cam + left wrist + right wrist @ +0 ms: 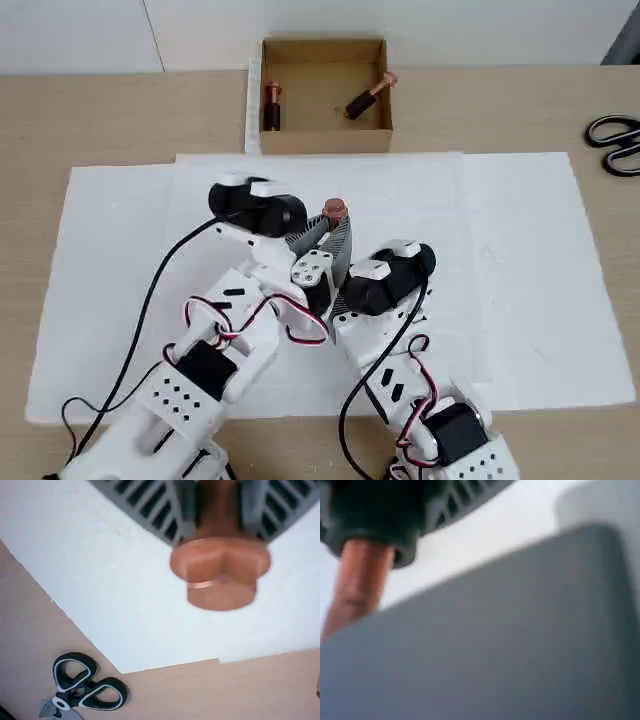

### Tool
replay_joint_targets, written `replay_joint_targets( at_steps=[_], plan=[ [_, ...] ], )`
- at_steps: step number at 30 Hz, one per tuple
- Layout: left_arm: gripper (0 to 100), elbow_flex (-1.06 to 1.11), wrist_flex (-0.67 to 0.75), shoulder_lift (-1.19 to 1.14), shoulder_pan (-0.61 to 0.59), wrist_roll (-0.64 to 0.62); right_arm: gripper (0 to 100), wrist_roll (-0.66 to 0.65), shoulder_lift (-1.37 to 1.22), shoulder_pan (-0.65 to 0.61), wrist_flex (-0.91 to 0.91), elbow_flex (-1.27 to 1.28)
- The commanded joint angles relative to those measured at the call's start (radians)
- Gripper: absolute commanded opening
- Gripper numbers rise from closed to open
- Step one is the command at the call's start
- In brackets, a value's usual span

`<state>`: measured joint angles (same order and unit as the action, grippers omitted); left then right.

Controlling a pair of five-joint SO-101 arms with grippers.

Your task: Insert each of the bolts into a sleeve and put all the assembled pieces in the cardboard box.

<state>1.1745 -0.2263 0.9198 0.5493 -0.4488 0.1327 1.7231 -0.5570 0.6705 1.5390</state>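
left hand [316,232] pinches copper hex-head bolt [220,570] by shaft, head just past fingertips; black cylindrical sleeve [370,520] on shaft, beside right hand [341,250]; its grip cannot be told.

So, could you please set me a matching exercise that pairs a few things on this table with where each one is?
Things:
1. bolt
2. scissors
3. two assembled pieces

Places:
A. on the bare table, beside the white sheet
B. inside the cardboard box
C. held in the left claw

Pairs: 1-C; 2-A; 3-B
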Motion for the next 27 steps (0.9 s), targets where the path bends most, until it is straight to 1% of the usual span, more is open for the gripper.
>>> replay_joint_targets(
  at_steps=[1, 6, 13, 20, 27],
  plan=[
    [1, -0.005, -0.015, 0.009, 0.000, -0.005, 0.5, 0.005, 0.019, 0.001, -0.005, -0.051],
    [1, -0.005, -0.106, 0.017, 0.000, -0.005, 0.5, 0.005, 0.019, 0.002, -0.007, -0.051],
    [1, -0.004, -0.121, 0.017, 0.005, -0.005, 0.5, 0.005, 0.019, 0.024, -0.007, -0.051],
    [1, -0.010, -0.203, 0.017, 0.005, -0.005, 0.5, 0.005, 0.019, 0.028, -0.007, -0.051],
    [1, -0.008, -0.227, 0.018, 0.005, -0.005, 0.5, 0.005, 0.019, 0.028, -0.007, -0.051]
  ],
)
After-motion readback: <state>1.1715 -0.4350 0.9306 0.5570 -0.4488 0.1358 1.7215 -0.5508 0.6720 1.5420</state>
